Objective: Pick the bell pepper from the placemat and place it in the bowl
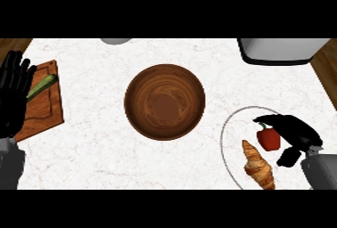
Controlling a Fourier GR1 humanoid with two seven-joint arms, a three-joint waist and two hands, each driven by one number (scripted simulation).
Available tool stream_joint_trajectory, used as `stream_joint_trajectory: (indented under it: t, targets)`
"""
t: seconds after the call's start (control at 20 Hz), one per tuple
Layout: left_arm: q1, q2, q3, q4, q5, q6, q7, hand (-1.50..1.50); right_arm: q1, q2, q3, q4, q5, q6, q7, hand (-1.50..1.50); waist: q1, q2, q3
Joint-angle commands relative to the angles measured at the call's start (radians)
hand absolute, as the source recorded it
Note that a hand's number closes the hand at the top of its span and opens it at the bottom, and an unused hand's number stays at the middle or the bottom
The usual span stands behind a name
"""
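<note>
Nearest, at the lower right edge, one croissant (259, 168) lies on the white placemat (229, 129) just beside one red bell pepper (269, 139). The right robot hand (294, 133) reaches, still open, over the pepper — thumb low, fingers over the stem. Mid-tabletop (92, 156), one wooden bowl (164, 101) stands alone, with open marble on every side. At the left edge the left robot hand (14, 93) rests open, fingers up, over a cutting board (45, 107) holding one green vegetable (42, 85). Farthest, a grey appliance (283, 50) occupies the right corner — no writing shows.

Bare counter (92, 164) around bowl (164, 102); croissant (259, 168) beside pepper (269, 139).
</note>
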Motion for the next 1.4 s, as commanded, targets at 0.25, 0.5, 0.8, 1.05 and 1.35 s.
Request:
stream_joint_trajectory:
  t: [0.25, 0.5, 0.8, 1.05, 1.35]
  targets:
    - [-0.061, -0.024, 0.0, 0.096, -0.043, 0.012, -0.056, 0.0, 0.002, 0.03, -0.022, 0.064, 0.049, -0.176, -0.112, 1.5, -0.003, 0.001, 0.001]
    - [-0.078, -0.008, -0.016, 0.056, -0.016, -0.028, -0.007, 0.0, -0.276, -0.132, -0.084, 0.327, 0.038, -0.104, -0.291, 1.5, 0.054, 0.019, 0.005]
    - [-0.11, -0.042, -0.055, 0.066, -0.022, -0.033, -0.019, 0.0, -0.462, -0.255, -0.096, 0.482, 0.054, -0.08, -0.447, 1.5, 0.112, 0.047, 0.008]
    - [-0.125, -0.04, -0.052, 0.073, -0.035, -0.023, -0.042, 0.0, -0.564, -0.281, -0.137, 0.619, 0.057, -0.179, -0.525, 1.5, 0.112, 0.046, 0.008]
    - [-0.094, -0.06, -0.057, 0.07, -0.035, -0.016, -0.039, 0.0, -0.693, -0.333, -0.219, 0.741, 0.009, -0.22, -0.63, 1.5, 0.092, 0.033, 0.006]
